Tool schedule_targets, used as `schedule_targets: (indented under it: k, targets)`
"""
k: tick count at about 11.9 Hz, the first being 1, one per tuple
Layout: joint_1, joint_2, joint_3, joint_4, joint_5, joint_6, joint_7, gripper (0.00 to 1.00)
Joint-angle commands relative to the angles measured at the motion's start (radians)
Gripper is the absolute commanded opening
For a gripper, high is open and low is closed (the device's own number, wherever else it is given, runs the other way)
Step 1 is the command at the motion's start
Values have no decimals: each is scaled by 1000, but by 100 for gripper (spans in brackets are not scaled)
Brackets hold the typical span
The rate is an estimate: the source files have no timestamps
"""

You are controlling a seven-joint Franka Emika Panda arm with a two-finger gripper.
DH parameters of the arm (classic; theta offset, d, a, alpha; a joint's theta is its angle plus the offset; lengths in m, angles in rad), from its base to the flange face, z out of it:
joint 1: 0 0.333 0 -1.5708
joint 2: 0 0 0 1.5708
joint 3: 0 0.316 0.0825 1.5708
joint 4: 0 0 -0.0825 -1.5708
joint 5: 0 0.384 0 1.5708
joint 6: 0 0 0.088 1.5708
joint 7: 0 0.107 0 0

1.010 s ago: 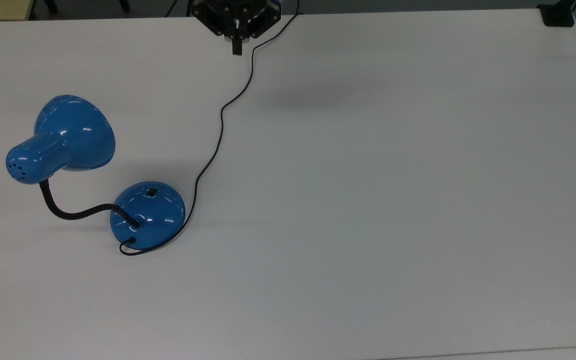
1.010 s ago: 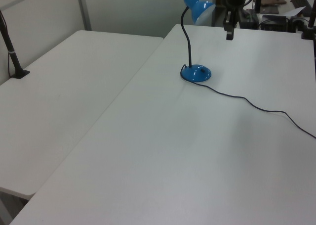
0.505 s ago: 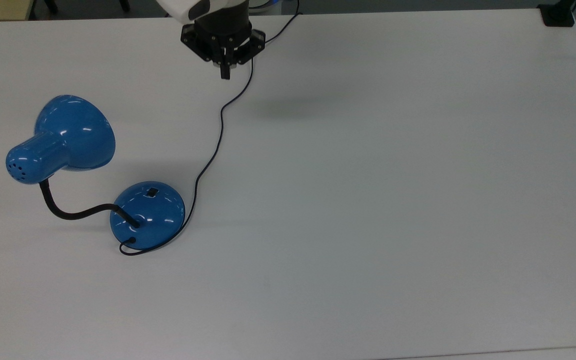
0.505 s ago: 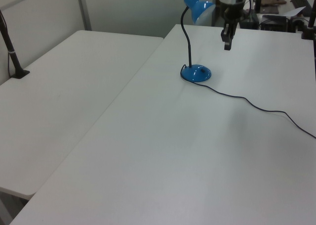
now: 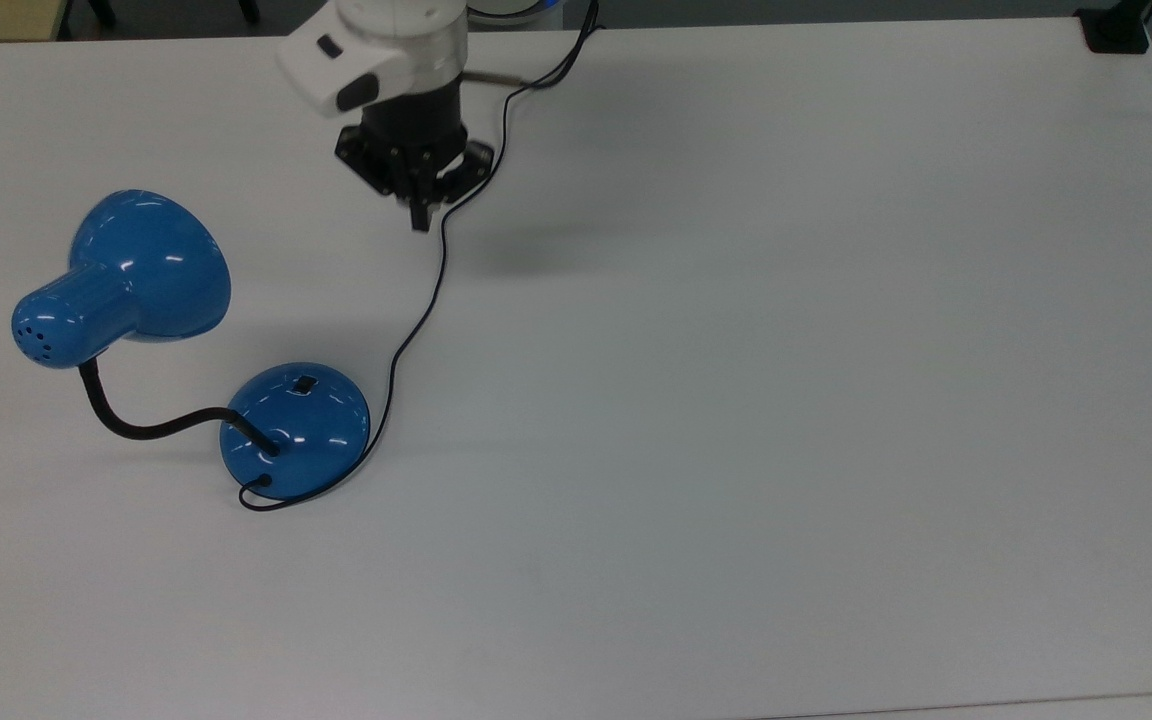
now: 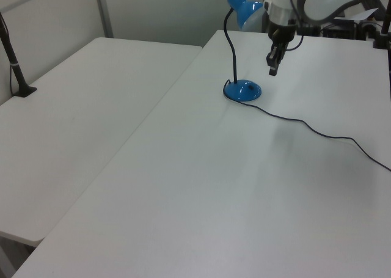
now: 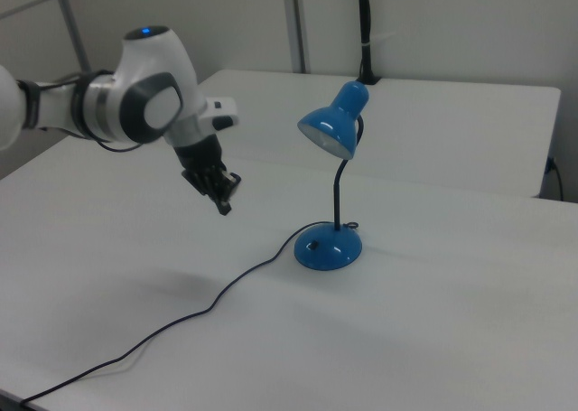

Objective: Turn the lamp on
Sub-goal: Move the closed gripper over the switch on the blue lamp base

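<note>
The upper part of the arm (image 5: 376, 45) is cut off by the top edge of the top view, and in the left view its far end runs out at the upper right corner. The cord (image 5: 416, 325) is partly covered by the gripper (image 5: 421, 222) in the upper middle of the top view, and its far end passes out of the frame at the top. In the left view the cord (image 6: 317, 131) is cut off at the right edge. The small black switch (image 5: 305, 384) is seen on the domed base (image 5: 296, 430) in the top view, though its position (on or off) cannot be made out.

The fingers (image 7: 223, 205) are seen pressed together into a single dark tip, closed on nothing. The gripper (image 7: 222, 207) is held in the air above the worktop (image 5: 736, 400), touching neither the cord nor the lamp (image 5: 151, 340).

The lamp is placed in the left half of the top view, its shade (image 5: 126, 275) at centre left and its base below and to the right, joined by a curved black gooseneck (image 5: 151, 428). In the right view the lamp (image 7: 332, 185) stands upright just right of centre, with the gripper well apart from it to the left. In the left view the lamp (image 6: 240, 46) is found in the upper middle, and the gripper (image 6: 271, 69) hangs just to the right of its base.
</note>
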Motion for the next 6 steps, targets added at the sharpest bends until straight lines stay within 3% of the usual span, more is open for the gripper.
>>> schedule_targets:
  k: [1, 4, 6]
  targets:
    - [-39, 70, -2, -12, -8, 162, 49, 0]
    - [-86, 142, -4, -9, -11, 323, 48, 0]
    - [-111, 194, -2, -9, -54, 403, 52, 0]
